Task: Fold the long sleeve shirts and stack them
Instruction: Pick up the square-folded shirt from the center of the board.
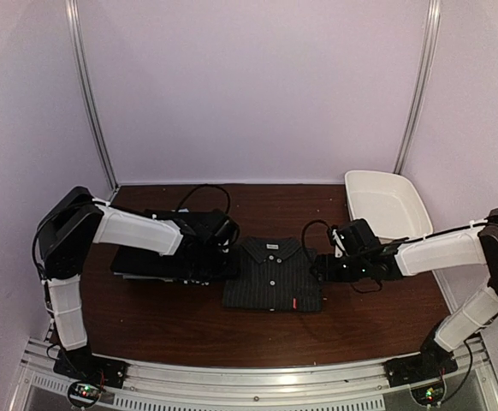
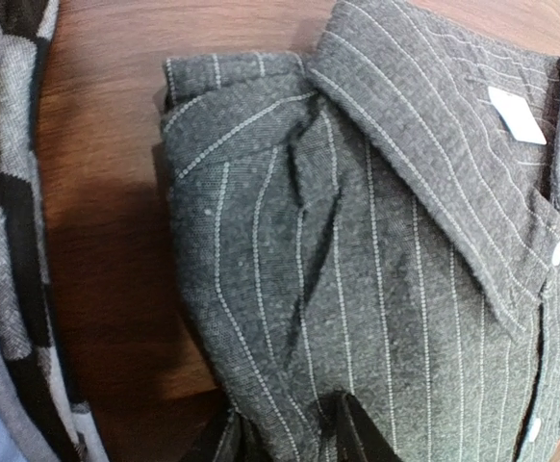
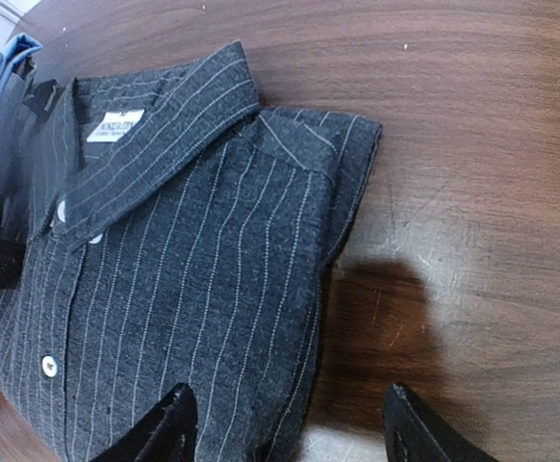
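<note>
Right end effector (image 3: 296, 428): released, jaws wide, straddling the right edge of the pinstriped shirt (image 1: 270, 276). One finger is over cloth, the other over bare table (image 1: 189, 330).

Left end effector (image 2: 294, 438): low at the shirt's left shoulder fold, cloth lying between the fingertips. Cannot tell whether it is clenched on it.

Shirt lies folded at table centre, collar toward the far side, buttons up.
- Left edge: a narrow strip of wood, then the dark folded stack (image 1: 151, 261) under the left arm, with checked and blue cloth showing along its side.
- Right edge: open wood out toward the white tub (image 1: 386, 210) in the far right corner.
- Near side: a wide band of open wood in front of the hem.
</note>
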Tool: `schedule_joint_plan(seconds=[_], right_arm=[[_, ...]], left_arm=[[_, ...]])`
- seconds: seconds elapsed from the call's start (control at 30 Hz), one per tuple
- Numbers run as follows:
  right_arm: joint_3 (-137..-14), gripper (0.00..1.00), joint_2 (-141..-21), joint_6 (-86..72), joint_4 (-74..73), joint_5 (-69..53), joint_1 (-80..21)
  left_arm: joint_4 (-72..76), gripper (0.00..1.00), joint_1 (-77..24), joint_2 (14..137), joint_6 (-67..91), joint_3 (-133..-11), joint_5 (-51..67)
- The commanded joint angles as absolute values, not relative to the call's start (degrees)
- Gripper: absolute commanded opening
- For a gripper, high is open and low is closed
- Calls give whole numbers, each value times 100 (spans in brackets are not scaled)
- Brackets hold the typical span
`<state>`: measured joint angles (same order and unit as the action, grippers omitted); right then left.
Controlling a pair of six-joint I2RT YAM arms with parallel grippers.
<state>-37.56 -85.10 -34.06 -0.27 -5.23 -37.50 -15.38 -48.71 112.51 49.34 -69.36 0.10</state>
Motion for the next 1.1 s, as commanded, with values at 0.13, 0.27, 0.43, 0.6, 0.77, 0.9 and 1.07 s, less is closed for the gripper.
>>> schedule_joint_plan(seconds=[0.13,0.27,0.43,0.6,0.77,0.9,1.07], right_arm=[[-4209,60,-9167,-3384,-310,-533,-3754],[-4249,54,-9320,-3391,-378,-486,-3776],[-4275,40,-9474,-3434,-381,-511,-3805],[-4364,18,-9606,-3464,-451,-610,-3849],[-4426,0,-9440,-3562,-630,-503,-3849],[-4485,0,-9188,-3602,-777,-483,-3856],[-4597,0,-8650,-3672,-922,-461,-3855]], left_arm=[[-1477,29,-4852,11504,4772,-7111,418],[-1478,28,-4860,11538,4720,-7218,542],[-1410,19,-4892,11609,4686,-7338,750],[-1421,6,-4909,11620,4635,-7493,843],[-1533,0,-4929,11569,4541,-7703,874],[-1623,0,-4948,11419,4492,-7883,834],[-1788,0,-4951,11131,4418,-8093,789]])
